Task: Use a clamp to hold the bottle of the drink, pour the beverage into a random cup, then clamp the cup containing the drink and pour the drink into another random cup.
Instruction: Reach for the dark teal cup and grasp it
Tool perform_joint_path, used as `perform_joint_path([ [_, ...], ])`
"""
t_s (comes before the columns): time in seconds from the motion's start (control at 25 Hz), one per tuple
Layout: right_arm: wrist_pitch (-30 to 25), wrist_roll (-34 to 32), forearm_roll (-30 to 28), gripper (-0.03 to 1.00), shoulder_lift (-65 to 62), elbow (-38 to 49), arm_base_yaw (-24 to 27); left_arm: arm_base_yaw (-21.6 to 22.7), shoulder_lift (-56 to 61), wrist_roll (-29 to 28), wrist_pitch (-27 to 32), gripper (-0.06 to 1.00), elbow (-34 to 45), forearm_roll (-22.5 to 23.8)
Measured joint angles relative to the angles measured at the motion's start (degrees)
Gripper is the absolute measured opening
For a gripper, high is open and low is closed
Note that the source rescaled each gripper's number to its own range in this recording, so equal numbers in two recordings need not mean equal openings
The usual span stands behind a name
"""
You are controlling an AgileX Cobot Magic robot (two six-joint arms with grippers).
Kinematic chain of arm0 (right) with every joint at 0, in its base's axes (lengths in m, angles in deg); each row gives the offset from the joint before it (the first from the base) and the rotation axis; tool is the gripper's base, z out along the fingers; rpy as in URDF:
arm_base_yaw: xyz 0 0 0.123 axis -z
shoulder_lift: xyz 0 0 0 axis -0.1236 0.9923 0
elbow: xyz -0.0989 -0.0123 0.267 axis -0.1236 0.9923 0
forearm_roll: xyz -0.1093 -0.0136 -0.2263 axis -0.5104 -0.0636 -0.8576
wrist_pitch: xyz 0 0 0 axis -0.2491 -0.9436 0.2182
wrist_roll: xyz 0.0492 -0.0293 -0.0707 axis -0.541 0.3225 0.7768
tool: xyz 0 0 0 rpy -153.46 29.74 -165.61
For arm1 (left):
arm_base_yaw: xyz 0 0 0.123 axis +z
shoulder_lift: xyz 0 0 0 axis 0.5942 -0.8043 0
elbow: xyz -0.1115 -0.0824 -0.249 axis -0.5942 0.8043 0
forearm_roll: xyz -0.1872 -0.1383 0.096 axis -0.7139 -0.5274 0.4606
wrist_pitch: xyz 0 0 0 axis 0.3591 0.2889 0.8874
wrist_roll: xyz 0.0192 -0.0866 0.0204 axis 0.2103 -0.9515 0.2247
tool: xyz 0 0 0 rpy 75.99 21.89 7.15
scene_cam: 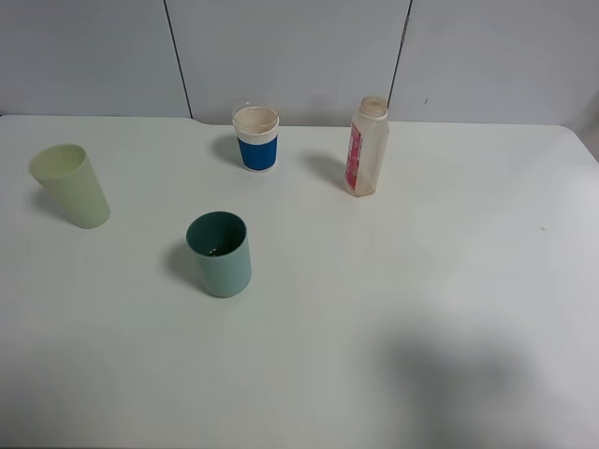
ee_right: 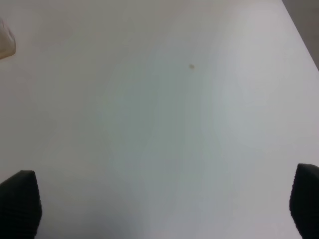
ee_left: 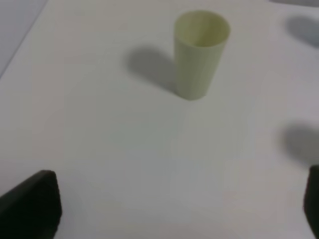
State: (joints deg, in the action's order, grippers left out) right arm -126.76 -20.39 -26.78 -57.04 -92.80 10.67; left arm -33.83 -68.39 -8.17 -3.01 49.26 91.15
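Upright on far side of desk (scene_cam: 440,281), right of centre: bottle (scene_cam: 367,148), beige neck up, pink-red label on its left face, contents hard to tell

Nearer & left of centre, well apart from bottle: teal cup (scene_cam: 219,254), upright, mouth up, w/ small dark bit of beverage (scene_cam: 218,250) at the bottom

Far side again, left of bottle, not touching: white cup (scene_cam: 255,138) w/ wide blue band, upright, beige inside

Over at far left, well apart from the rest: pale yellow-green cup (scene_cam: 70,185), standing, mouth up

Left tool (ee_left: 172,209): jaws wide, dark fingertips (ee_left: 30,206) far apart, only bare desk between, gripping nothing. Ahead of it, same pale yellow-green cup (ee_left: 200,54) w/ soft shadow beside

Right tool (ee_right: 162,201): jaws wide as well, dark fingertips (ee_right: 20,204) far apart, gripping nothing, over bare desk w/ tiny brown speck (ee_right: 191,66). At edge of that view, clear-beige sliver (ee_right: 6,42), too little showing to say what

Near right of desk: broad dim shadow (scene_cam: 449,374). Behind desk: grey wall panels (scene_cam: 290,47) w/ dark seams
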Motion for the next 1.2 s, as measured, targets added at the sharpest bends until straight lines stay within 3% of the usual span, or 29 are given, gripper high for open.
perform_joint_path([
  [0.16, 0.0, 0.0, 0.0, 1.0, 0.0, 0.0, 0.0, 0.0, 0.0, 4.4, -7.7, 0.93, -0.5, -7.0],
  [0.32, 0.0, 0.0, 0.0, 1.0, 0.0, 0.0, 0.0, 0.0, -1.6, 9.8, -16.2, 0.93, -0.6, -17.0],
  [0.64, 0.0, 0.0, 0.0, 1.0, 0.0, 0.0, 0.0, 0.0, -14.3, 23.1, -18.0, 0.99, -0.6, -32.2],
  [0.88, 0.0, 0.0, 0.0, 1.0, 0.0, 0.0, 0.0, 0.0, -23.0, 31.8, -18.9, 0.99, 1.2, -34.5],
  [1.2, 0.0, 0.0, 0.0, 1.0, 0.0, 0.0, 0.0, 0.0, -29.0, 35.6, -23.2, 0.99, 4.7, -34.9],
])
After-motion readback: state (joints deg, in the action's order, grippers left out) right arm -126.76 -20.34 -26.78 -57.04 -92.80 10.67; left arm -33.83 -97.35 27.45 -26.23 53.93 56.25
